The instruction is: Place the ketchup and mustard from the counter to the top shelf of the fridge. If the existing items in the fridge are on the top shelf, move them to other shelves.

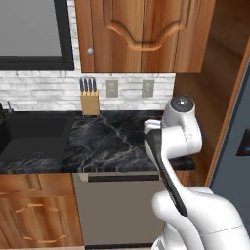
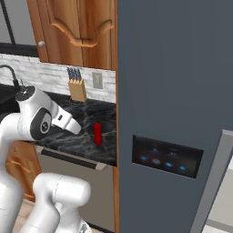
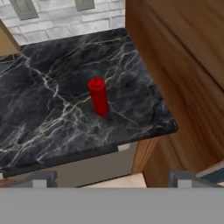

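Note:
The ketchup (image 3: pixel 99 97), a slim red squeeze bottle, stands upright on the black marble counter (image 3: pixel 48 105) near its right front corner. It is also seen from the side as the ketchup (image 2: pixel 97 134), just left of the fridge (image 2: pixel 173 86). My gripper (image 3: pixel 113 178) hovers above and in front of the counter edge, open, with nothing between its fingertips (image 3: pixel 43 177). The bottle is well ahead of it. The mustard is out of view. The fridge's dark door and lit panel (image 2: pixel 166 157) face the camera, and the top shelf, the other shelves and the existing items are hidden.
A knife block (image 1: pixel 89 100) stands at the back wall, with a dark sink (image 1: pixel 29 136) to the left. A wooden side panel (image 3: pixel 183 74) rises right beside the counter's end. Wall cabinets (image 1: pixel 141 34) hang overhead. A grey dishwasher front (image 1: pixel 117 205) sits under the counter.

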Controlling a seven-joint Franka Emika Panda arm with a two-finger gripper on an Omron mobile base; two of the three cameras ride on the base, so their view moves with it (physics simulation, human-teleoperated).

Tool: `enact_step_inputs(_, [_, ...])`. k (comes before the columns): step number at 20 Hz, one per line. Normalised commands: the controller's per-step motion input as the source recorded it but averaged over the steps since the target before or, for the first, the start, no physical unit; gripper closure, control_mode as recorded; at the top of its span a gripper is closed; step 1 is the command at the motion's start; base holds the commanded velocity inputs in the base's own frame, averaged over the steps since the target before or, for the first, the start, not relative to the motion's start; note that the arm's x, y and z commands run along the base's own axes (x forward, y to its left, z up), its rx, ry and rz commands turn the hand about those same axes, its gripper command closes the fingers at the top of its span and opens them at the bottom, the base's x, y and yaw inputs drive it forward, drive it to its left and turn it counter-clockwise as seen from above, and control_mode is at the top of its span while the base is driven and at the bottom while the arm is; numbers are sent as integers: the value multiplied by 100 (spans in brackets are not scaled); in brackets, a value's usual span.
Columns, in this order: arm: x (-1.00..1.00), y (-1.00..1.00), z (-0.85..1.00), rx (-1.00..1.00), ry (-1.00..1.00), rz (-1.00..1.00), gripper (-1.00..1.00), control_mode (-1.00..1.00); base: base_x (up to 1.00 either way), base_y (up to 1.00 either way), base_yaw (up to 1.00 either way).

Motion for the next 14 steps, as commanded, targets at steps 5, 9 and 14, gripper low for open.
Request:
enact_step_inputs(5, [97,0,-28,0,0,2,-100,-100,0,0,0])
enact_step_inputs(9, [90,0,-26,0,0,5,-100,-100,0,0,0])
enact_step_inputs(14, [75,-2,-36,0,0,5,-100,-100,0,0,0])
